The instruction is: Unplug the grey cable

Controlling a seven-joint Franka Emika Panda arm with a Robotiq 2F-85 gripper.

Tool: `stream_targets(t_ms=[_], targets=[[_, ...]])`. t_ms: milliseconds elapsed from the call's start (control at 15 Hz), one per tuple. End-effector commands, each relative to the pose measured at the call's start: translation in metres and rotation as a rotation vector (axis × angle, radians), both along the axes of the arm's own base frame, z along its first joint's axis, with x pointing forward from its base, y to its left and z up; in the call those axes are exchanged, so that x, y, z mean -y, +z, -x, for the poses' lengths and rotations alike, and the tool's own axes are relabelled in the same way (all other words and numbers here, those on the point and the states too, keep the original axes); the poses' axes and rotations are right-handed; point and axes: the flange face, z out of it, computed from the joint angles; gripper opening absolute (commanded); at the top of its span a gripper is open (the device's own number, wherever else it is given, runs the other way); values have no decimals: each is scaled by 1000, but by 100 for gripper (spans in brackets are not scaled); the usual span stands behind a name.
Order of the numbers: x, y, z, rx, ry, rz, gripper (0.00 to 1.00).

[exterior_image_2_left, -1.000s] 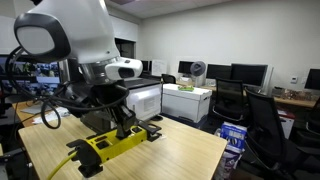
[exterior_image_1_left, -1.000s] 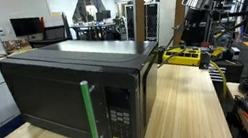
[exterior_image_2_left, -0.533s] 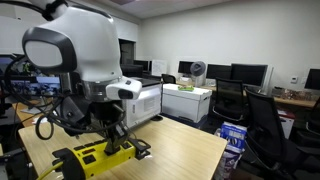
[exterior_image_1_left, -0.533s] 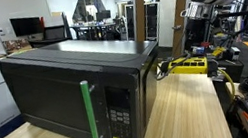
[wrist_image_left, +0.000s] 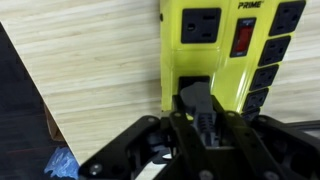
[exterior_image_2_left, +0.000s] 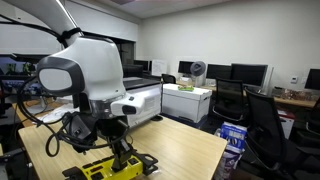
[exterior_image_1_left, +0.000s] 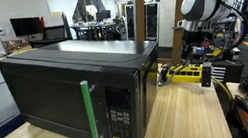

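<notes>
The claw (wrist_image_left: pixel 197 125) is clamped narrowly on the dark grey plug (wrist_image_left: pixel 195 95) of the cable. The plug seems to be seated in a socket of the yellow plastic power strip (wrist_image_left: pixel 215 45). The strip hangs from the plug above the pale wooden desk (wrist_image_left: pixel 90 80), near the black microwave oven (exterior_image_1_left: pixel 67 89).

We've got a bulky white arm (exterior_image_2_left: pixel 93 62) on show here, glossy rounded shells swelling at each joint with darker seams between the segments, and in both exterior views that pale casing catches the ceiling lights. Dark cables (exterior_image_2_left: pixel 45 135) loop loosely off its side, down by the wrist. Up close in the wrist view we see the gripper (wrist_image_left: pixel 197 105), matte black throughout, all angular plates and hinged links, nothing like the smooth body above it.
</notes>
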Motion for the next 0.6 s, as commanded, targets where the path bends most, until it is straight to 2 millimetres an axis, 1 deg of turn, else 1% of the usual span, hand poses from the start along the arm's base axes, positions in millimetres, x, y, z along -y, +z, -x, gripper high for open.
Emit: stream_targets(t_ms=[0,133,333,400,533], targets=[[-11,38,10,102,16,10,8],[-11,39,9,101,18,18,8],[-16,54,16,166,18,14,8],[-18,65,19,213,21,-3,8],[-17,72,21,241,21,-18,8]])
